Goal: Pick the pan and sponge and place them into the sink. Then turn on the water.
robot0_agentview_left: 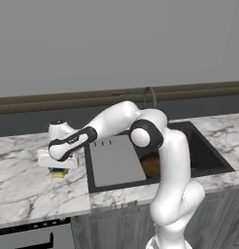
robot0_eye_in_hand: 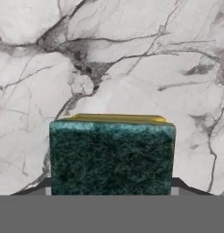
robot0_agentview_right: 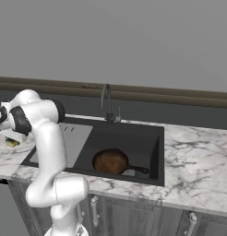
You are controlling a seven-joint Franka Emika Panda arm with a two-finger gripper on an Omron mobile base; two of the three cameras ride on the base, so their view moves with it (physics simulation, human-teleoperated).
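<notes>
Both jaws flank sponge (robot0_eye_in_hand: 112, 157) on counter (robot0_eye_in_hand: 132, 68).

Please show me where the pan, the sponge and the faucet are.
pan (robot0_agentview_right: 110, 161), right base view, middle of its brown bottom.
sponge (robot0_eye_in_hand: 111, 157), hand view, its green top.
faucet (robot0_agentview_right: 106, 94), right base view, its arched neck.

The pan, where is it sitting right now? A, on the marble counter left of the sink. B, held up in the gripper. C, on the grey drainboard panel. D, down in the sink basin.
D: the pan lies on the floor of the sink basin with its handle pointing right, while the gripper is down over the sponge on the counter.
</notes>
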